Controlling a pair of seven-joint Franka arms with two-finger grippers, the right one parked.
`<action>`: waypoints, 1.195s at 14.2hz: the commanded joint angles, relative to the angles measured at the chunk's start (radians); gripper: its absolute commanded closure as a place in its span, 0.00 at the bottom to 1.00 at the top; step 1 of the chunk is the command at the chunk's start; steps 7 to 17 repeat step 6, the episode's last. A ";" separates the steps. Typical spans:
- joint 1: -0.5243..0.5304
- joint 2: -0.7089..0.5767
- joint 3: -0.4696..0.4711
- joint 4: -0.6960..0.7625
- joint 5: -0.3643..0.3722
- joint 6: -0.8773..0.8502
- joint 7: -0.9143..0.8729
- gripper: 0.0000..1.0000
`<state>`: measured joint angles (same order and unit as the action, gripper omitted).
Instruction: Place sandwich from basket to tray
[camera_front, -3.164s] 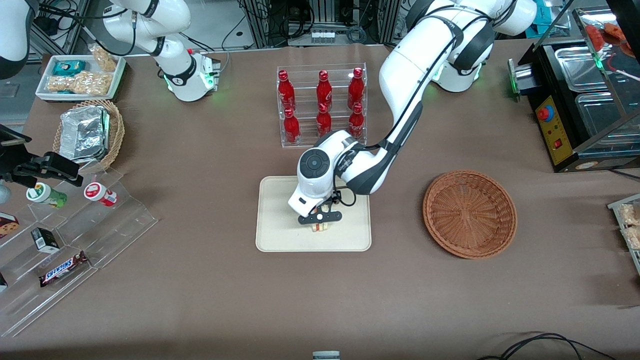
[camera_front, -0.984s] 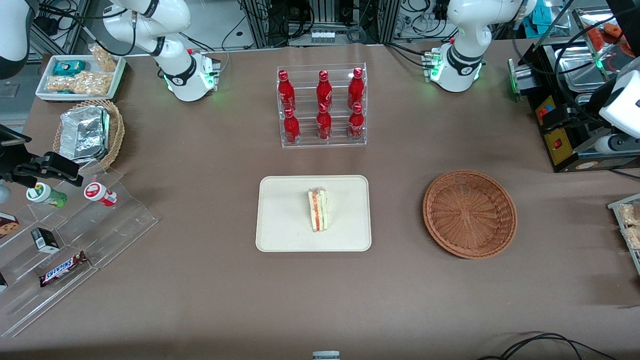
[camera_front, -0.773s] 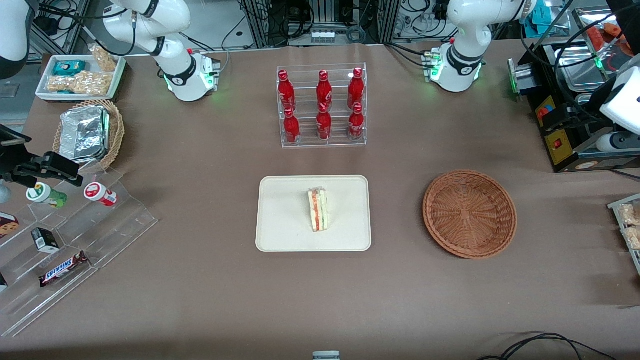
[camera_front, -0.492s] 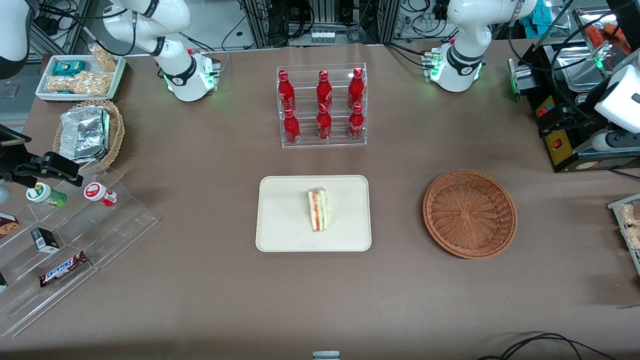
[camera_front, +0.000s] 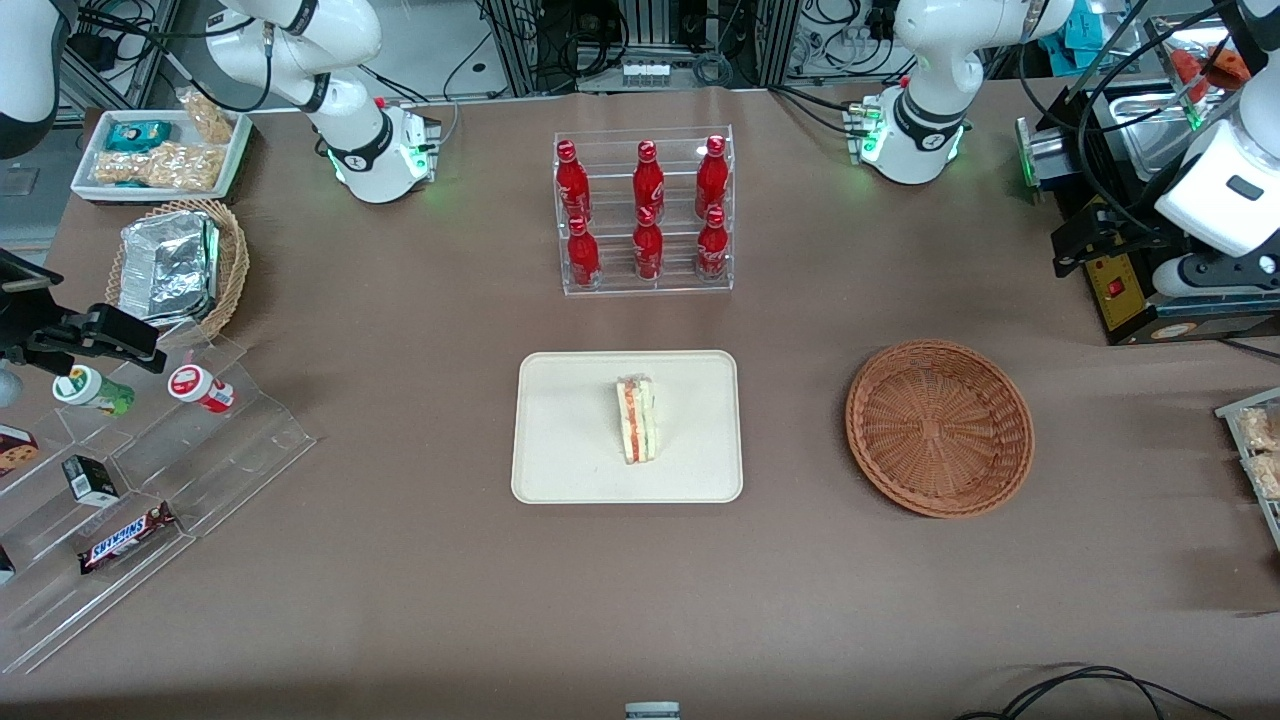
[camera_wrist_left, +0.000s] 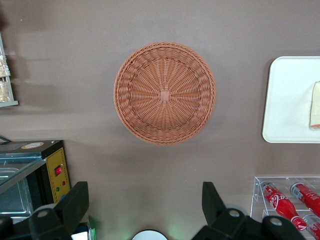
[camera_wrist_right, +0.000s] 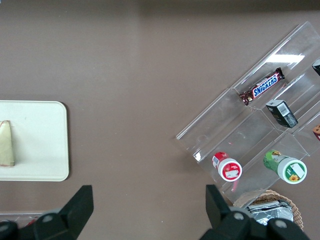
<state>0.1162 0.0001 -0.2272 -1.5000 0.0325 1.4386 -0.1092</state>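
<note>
Worktop (camera_front: 400, 600) first: nothing on it has shifted in the last second, and the change is all in the arm. About three seconds ago we had the arm bent low over the tray (camera_front: 570, 440) with the pincer down on the sandwich (camera_front: 637, 420); now the arm has pulled well away toward its own end of the worktop, up by the black machine (camera_front: 1120, 290), and over the last second it has kept drifting there.

Taking the tray as a clock face seen from the front camera, the basket (camera_front: 940, 428) lies out at three o'clock, well apart from it, and the bottle rack (camera_front: 645, 210) stands at twelve. The basket holds nothing; its woven floor shows bare from the wrist camera.

Within the tray, the sandwich rests a little toward three o'clock of the middle, on its side with the red and green filling edge showing, its long axis running from twelve to six. Nothing touches it.

Our pincer (camera_wrist_left: 145, 205) hangs high above the bare worktop, beside the basket on its twelve o'clock side. Its fingers (camera_wrist_left: 75, 202) stand wide apart and hold nothing.

We judge the placing done: the sandwich is out of the basket and lies inside the tray's rim, released. What remains, as we read it, is only for the arm to settle clear.
</note>
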 joint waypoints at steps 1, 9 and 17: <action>0.006 -0.015 0.003 -0.008 -0.003 0.006 -0.006 0.00; 0.000 0.006 0.000 -0.002 -0.009 0.011 -0.023 0.00; 0.000 0.006 0.000 -0.002 -0.009 0.011 -0.023 0.00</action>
